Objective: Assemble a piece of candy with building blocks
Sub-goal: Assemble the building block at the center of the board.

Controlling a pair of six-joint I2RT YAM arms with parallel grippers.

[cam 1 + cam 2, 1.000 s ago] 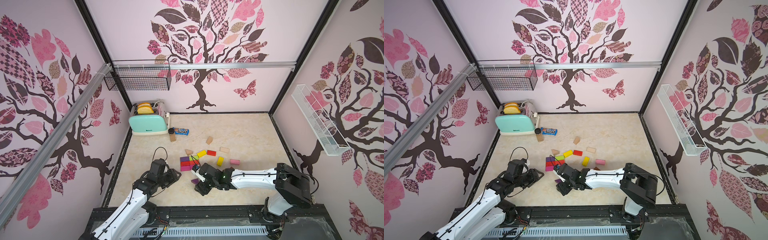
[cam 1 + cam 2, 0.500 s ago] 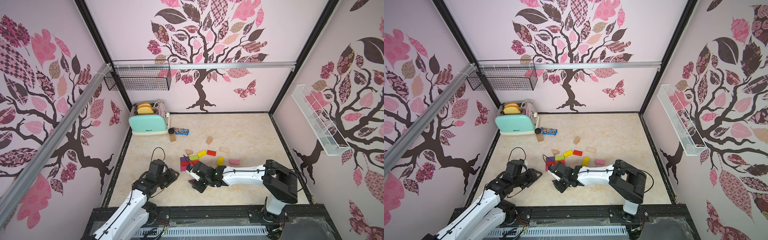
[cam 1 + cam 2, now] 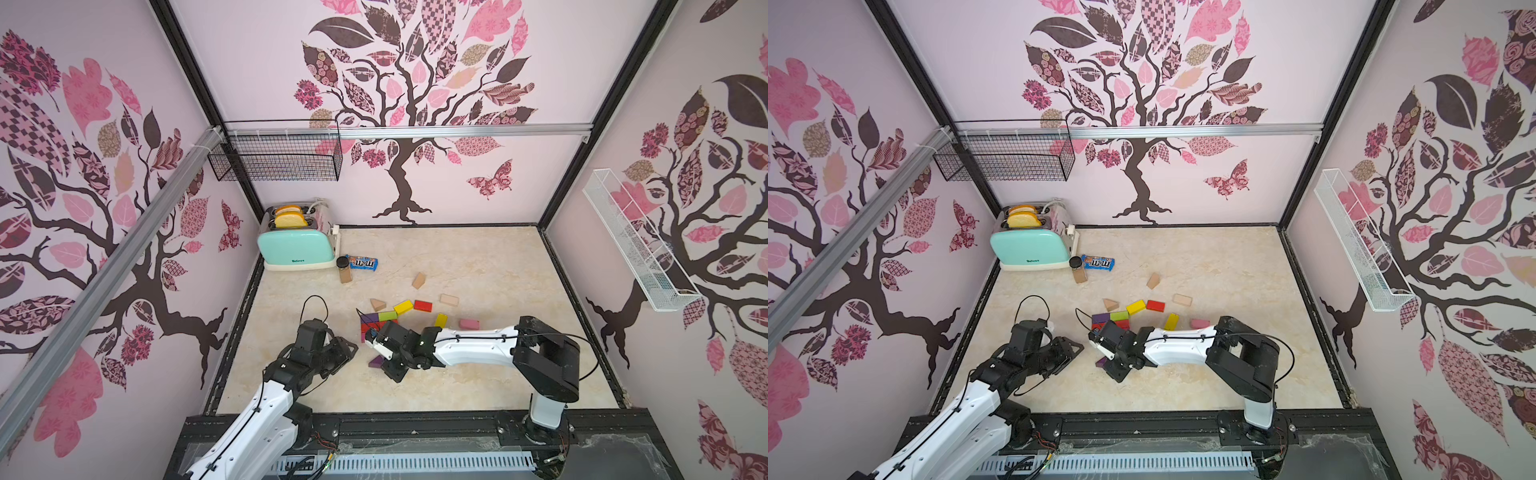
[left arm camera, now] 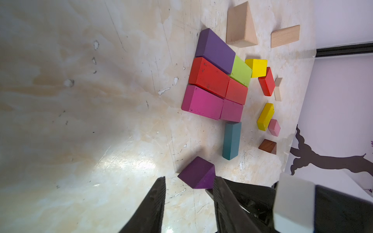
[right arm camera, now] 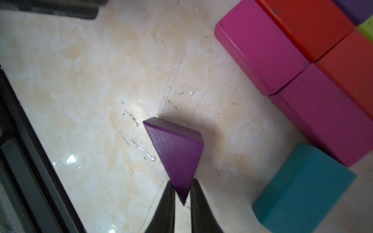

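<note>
Beneath right gripper [image 3: 385, 366], purple triangle [image 3: 375, 362] partly hidden

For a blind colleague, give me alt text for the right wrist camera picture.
The right gripper pinches the pointed tip of a purple triangular wooden block on the beige marbled tabletop. Nearby lie a magenta rectangular block, a red rectangular block and a teal rectangular block.

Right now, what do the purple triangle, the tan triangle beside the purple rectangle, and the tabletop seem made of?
The purple triangle: likely wood under matte paint; dull, faintly pebbled faces.
The tan triangle: bare, unpainted wood; faint grain shows.
The tabletop: glossy marble-look sheet, perhaps laminate; it mirrors light, with scratches and chips.
</note>
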